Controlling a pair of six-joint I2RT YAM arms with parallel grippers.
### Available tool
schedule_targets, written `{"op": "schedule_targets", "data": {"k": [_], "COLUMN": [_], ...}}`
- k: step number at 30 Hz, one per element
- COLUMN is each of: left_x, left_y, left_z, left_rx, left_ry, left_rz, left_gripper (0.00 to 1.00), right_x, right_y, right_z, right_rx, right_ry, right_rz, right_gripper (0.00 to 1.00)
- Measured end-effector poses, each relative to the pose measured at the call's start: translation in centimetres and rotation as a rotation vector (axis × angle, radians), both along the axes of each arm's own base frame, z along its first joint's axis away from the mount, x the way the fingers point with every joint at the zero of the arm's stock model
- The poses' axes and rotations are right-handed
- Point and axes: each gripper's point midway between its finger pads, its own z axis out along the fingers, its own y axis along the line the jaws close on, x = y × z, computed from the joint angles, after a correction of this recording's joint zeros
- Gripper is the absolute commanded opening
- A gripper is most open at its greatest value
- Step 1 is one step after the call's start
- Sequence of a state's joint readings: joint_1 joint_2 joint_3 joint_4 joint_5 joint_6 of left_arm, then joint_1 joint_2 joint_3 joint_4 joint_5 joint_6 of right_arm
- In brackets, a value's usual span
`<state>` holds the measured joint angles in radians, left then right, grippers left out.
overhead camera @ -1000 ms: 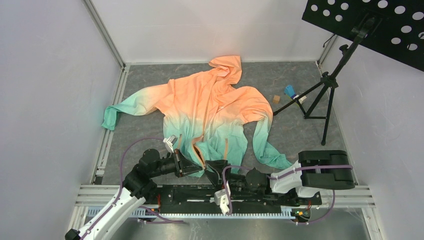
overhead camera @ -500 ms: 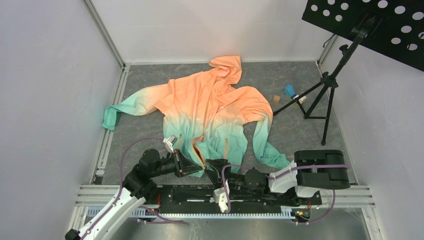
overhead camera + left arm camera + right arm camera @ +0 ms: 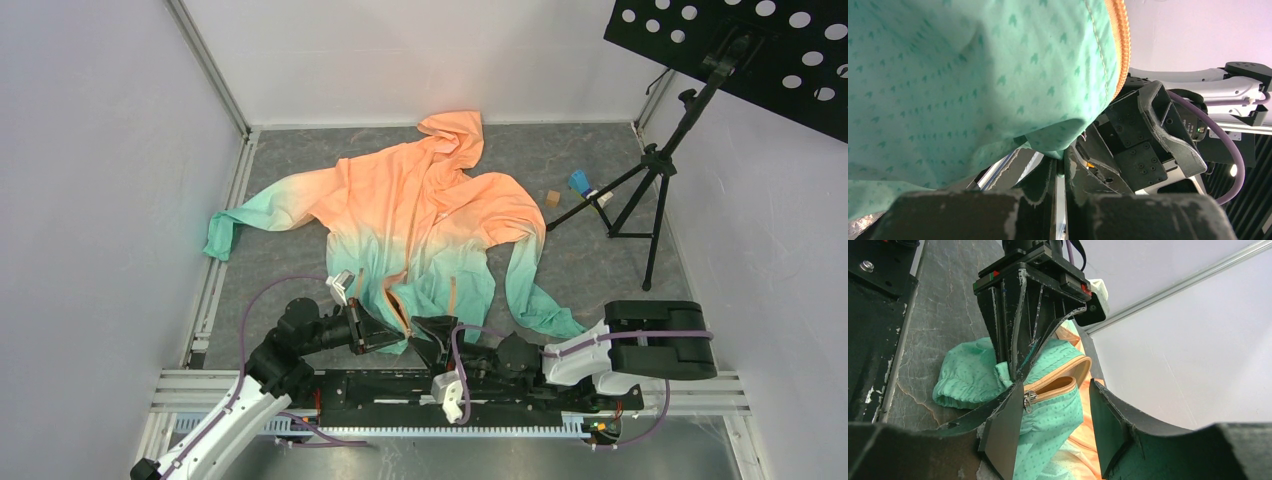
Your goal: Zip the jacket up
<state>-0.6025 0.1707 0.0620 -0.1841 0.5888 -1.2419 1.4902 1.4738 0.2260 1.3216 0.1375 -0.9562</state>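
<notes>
The jacket (image 3: 420, 215) lies spread open on the grey floor, orange at the hood and mint green at the hem and cuffs. My left gripper (image 3: 385, 336) is shut on the mint hem next to the orange front zipper; the left wrist view shows the pinched fabric (image 3: 1058, 150) and the zipper tape (image 3: 1120, 45). My right gripper (image 3: 430, 338) is open just right of it. In the right wrist view its fingertips (image 3: 1005, 432) flank the other front edge, and the metal zipper pull (image 3: 1028, 401) hangs by the left finger.
A black music stand tripod (image 3: 650, 180) stands at the right. A small blue object (image 3: 578, 182) and a tan block (image 3: 552, 198) lie near its feet. White walls enclose the floor. The aluminium rail (image 3: 200, 385) runs along the near edge.
The right arm's upper links have shifted slightly to the right while its gripper stays at the hem. The left arm and the jacket have not moved.
</notes>
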Motion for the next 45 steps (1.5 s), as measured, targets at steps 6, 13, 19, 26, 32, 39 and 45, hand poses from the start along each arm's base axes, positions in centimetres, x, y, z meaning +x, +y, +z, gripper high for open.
{"op": "schedule_targets", "data": {"k": [6,13,19,26,32,39,45], "left_x": [0.0,0.0,0.0,0.0,0.0,0.0,-0.7], "left_y": [0.0,0.0,0.0,0.0,0.0,0.2,0.6], "left_z": [0.0,0.0,0.1,0.3,0.5,0.3,-1.3], "left_rx": [0.000,-0.001,-0.003,-0.010,-0.017,0.000,0.080], "left_ry": [0.000,-0.001,-0.004,-0.014,-0.025,-0.007,0.059], "left_rz": [0.000,0.000,0.000,0.000,0.001,0.008,-0.009], "left_gripper": [0.02,0.02,0.02,0.02,0.02,0.02,0.02], "right_x": [-0.1,-0.1,0.0,0.2,0.2,0.5,1.0], "right_y": [0.0,0.0,0.1,0.2,0.4,0.8,0.5], "right_z": [0.1,-0.3,-1.2,-1.7,-2.2,-2.8,-3.1], "right_rx": [0.006,-0.008,-0.036,-0.055,-0.079,-0.118,-0.137], "right_ry": [0.008,0.009,0.012,0.022,0.033,0.047,0.061], "right_rz": [0.003,0.003,0.002,-0.005,-0.003,-0.012,-0.032], "right_gripper": [0.52,0.43,0.38,0.22,0.09,0.00,0.20]}}
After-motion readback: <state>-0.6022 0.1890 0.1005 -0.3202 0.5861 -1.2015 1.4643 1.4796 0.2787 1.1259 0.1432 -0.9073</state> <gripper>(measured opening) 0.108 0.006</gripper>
